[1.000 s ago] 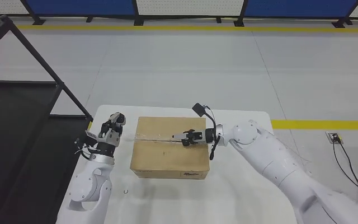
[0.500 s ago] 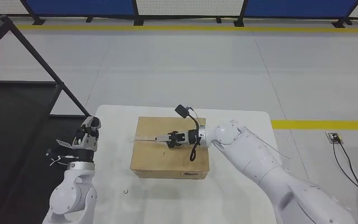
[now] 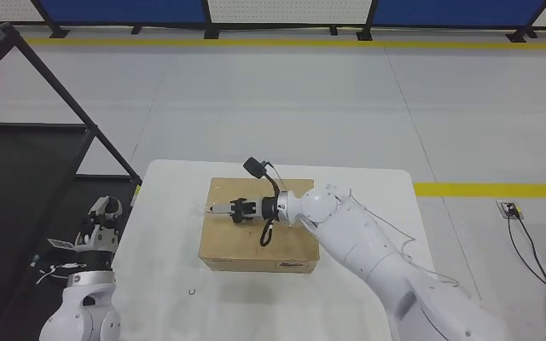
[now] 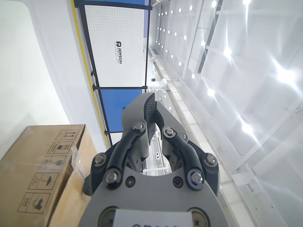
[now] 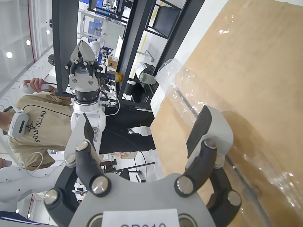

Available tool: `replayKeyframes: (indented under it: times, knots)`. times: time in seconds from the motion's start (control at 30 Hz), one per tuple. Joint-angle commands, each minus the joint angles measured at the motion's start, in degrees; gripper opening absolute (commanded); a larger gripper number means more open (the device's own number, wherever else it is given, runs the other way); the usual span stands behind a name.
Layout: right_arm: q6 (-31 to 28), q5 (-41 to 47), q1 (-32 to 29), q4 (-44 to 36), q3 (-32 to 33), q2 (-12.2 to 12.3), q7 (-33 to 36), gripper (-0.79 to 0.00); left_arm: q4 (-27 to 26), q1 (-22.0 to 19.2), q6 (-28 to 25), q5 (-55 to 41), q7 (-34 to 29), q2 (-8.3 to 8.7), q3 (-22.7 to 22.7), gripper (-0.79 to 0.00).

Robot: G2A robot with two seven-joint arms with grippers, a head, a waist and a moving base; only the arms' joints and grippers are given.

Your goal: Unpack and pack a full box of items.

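A shut cardboard box (image 3: 256,230) lies in the middle of the white table (image 3: 171,264), with clear tape (image 5: 187,95) along its top seam and a loose tape end hanging over one edge. My right gripper (image 3: 223,207) is open and lies low over the seam near the box's left end; one finger pad (image 5: 201,128) rests on the tape, the other finger (image 5: 88,128) is raised above the box. My left gripper (image 3: 101,211) is shut on nothing and points upward at the table's left edge, apart from the box (image 4: 40,166). It also appears farther off as the left gripper (image 5: 81,50).
A black metal frame (image 3: 60,162) stands left of the table, close to the left arm. A small ring-like bit (image 3: 193,294) lies on the table in front of the box. Bare tabletop surrounds the box.
My right gripper has slid leftward along the tape seam. The left arm has drawn away from the box's left side to the table's left edge.
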Motion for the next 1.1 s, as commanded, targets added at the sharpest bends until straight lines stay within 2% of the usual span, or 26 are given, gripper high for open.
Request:
replayKeyframes:
  times: [0.0,0.27,0.6,0.8,1.07]
  knots:
    - [0.26,-0.17,0.14,0.97,0.07,-1.09,-0.3,0.0,0.0,0.77,-0.43,-0.08,-0.17,-0.04,-0.23,-0.785]
    - [1.6,-1.41,0.84,5.16,0.68,-5.13,-4.55,0.0,-0.35,3.13,-2.17,-1.86,-2.61,-0.14,-1.28,-0.785]
    - [1.46,-1.83,0.84,8.96,2.12,-8.22,-3.51,0.0,-0.57,3.75,-1.74,-2.55,-8.03,-0.17,0.69,-0.785]
    - [-0.6,-2.12,1.09,10.75,3.34,-8.92,-1.99,0.0,-0.17,1.25,3.05,0.2,-10.15,-0.14,4.85,-0.785]
    - [-5.68,-2.39,0.55,12.35,5.29,-8.21,1.26,0.0,3.42,-5.65,11.68,4.69,-7.58,-0.49,12.07,-0.785]
